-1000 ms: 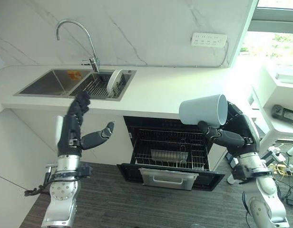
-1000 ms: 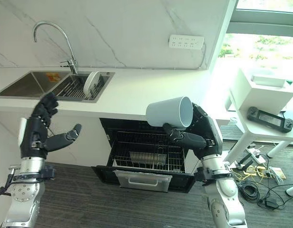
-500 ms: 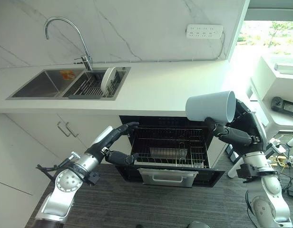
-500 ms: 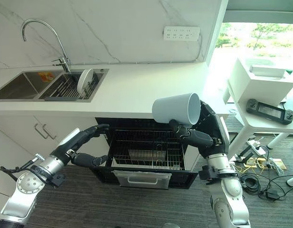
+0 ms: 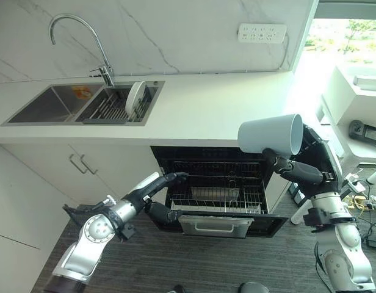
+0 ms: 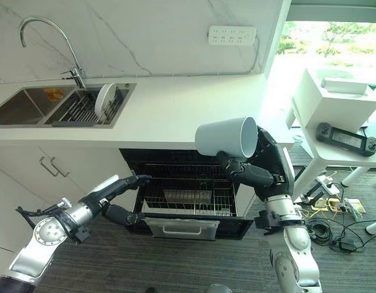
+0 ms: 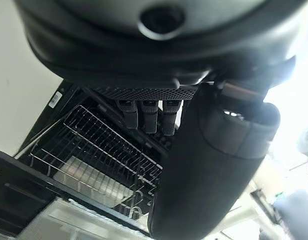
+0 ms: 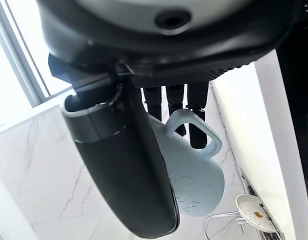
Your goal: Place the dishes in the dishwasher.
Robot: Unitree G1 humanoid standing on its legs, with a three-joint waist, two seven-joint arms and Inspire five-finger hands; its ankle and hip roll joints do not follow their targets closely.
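While the right hand (image 6: 252, 174) grips one mug (image 6: 226, 138), one plate (image 6: 104, 99) stands.

The mug (image 5: 270, 134) hides much of the right hand (image 5: 298, 173) behind it, and the thumb covers part of the mug's body in the right wrist view. The dishwasher (image 6: 188, 210) rack's back lies in shadow under the tabletop (image 5: 206, 113), contents unclear.

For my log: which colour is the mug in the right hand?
Pale blue-grey mug, clearest in the left eye view.
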